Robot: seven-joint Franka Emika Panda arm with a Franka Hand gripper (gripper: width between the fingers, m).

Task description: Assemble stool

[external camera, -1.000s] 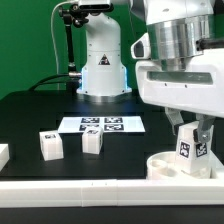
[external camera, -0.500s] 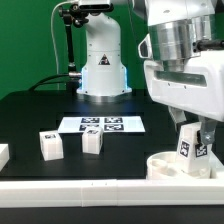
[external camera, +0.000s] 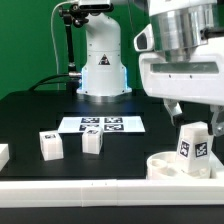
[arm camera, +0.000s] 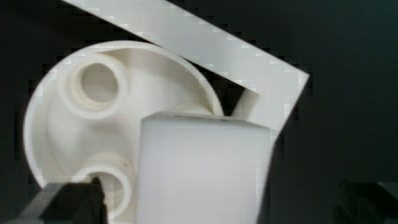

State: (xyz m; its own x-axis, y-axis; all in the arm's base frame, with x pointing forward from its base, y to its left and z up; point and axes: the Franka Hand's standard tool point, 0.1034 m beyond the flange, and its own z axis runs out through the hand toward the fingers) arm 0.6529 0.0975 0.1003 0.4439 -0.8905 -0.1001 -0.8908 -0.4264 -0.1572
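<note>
Step in hand: a standing leg (external camera: 195, 141) is set upright in the round seat (external camera: 163, 166). It looks like the first of three legs.
Seat: it is found at the near right of the surface (external camera: 30, 115), just beside the white rail (external camera: 100, 189).
Fingers (external camera: 174, 106): they are spread apart just above the standing leg, and nothing is held.
Empty hole (arm camera: 93, 85): it is seen in the seat in the wrist view.
Loose parts: a loose leg (external camera: 50, 145) and a second loose leg (external camera: 92, 141) are left at the near left, by the marker board (external camera: 100, 124).
Next move: a loose leg should likely be fetched. The fingers must be lifted clear so the standing leg is not knocked.
</note>
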